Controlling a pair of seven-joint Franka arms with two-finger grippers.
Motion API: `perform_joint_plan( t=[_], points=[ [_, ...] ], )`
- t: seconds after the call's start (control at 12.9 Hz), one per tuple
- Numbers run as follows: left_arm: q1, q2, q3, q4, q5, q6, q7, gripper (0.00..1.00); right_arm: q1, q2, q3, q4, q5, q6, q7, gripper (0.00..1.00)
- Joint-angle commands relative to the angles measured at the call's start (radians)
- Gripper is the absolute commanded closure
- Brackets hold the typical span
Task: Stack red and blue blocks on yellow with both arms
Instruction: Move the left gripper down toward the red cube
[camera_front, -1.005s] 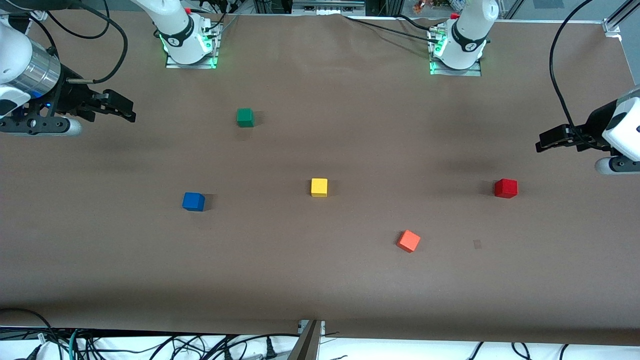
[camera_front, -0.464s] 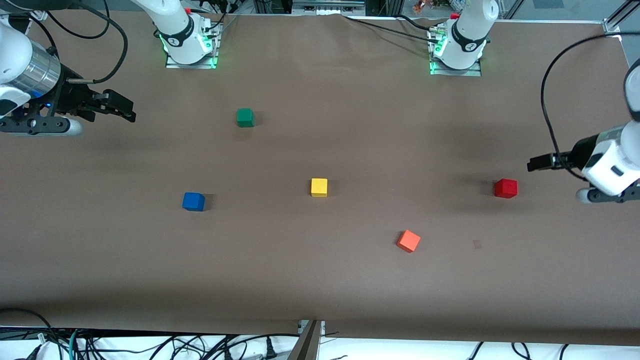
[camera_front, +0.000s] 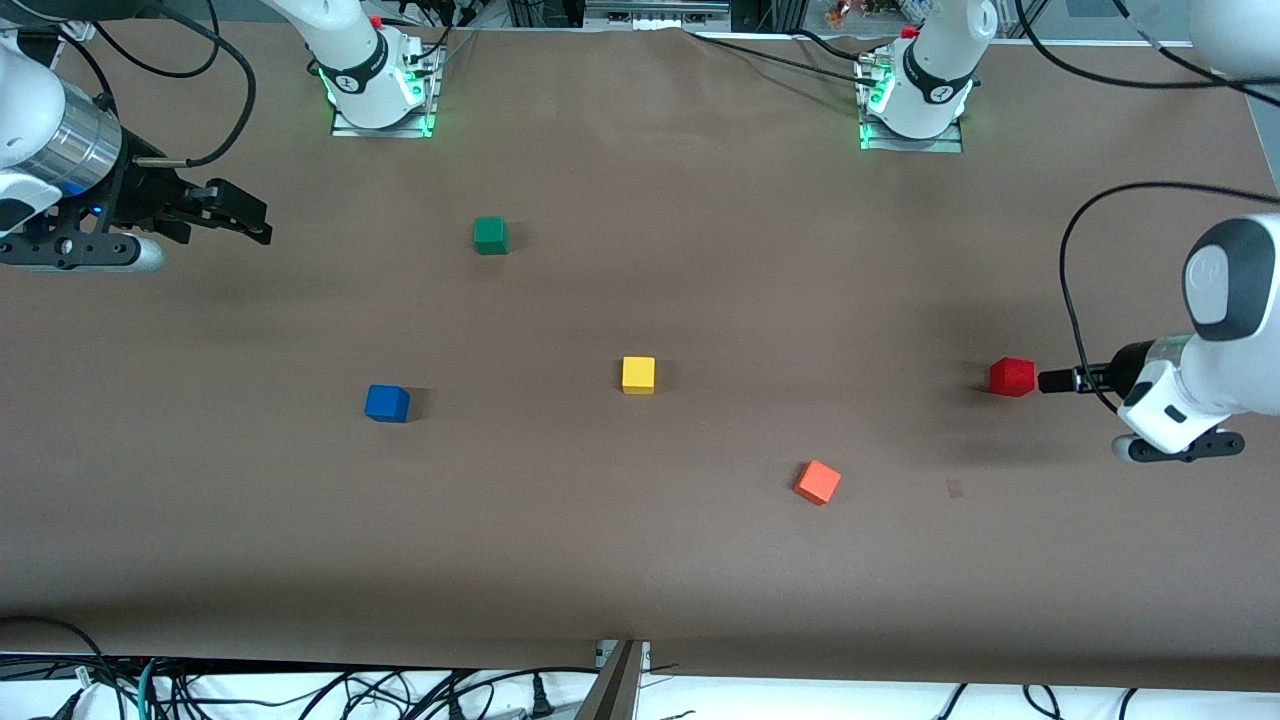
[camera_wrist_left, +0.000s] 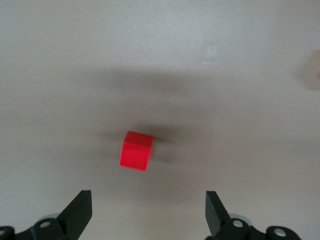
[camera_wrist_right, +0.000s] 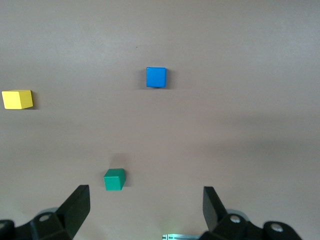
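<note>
The deep red cube (camera_front: 1012, 377) sits on the brown table near the left arm's end; it also shows in the left wrist view (camera_wrist_left: 135, 150). My left gripper (camera_front: 1047, 380) is open and empty, over the table just beside the red cube, which lies ahead of its jaws (camera_wrist_left: 148, 212), not between them. The yellow cube (camera_front: 638, 374) sits mid-table. The blue cube (camera_front: 387, 403) sits toward the right arm's end; it also shows in the right wrist view (camera_wrist_right: 156, 77). My right gripper (camera_front: 255, 218) is open and empty and waits over the table's right-arm end.
A green cube (camera_front: 490, 235) sits nearer the arm bases than the yellow cube. A lighter orange-red cube (camera_front: 817, 482) lies nearer the front camera, between the yellow and red cubes. A small pale mark (camera_front: 954, 488) is on the table. Cables run along the near edge.
My left gripper has moved toward the front camera and in toward the red cube, ending beside it. The right arm and all cubes have not moved.
</note>
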Motion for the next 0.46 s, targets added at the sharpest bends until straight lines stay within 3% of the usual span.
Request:
perform_joint_plan(
  t=[0.0, 0.39],
  points=[
    [0.053, 0.031, -0.010, -0.048, 0.020, 0.092, 0.067, 0.00, -0.003, 0.008, 0.005, 0.021, -0.008, -0.004, -0.001, 0.00],
    [0.087, 0.081, -0.010, -0.140, 0.015, 0.275, 0.125, 0.00, -0.003, 0.006, 0.005, 0.021, -0.006, -0.004, -0.001, 0.00]
  ],
)
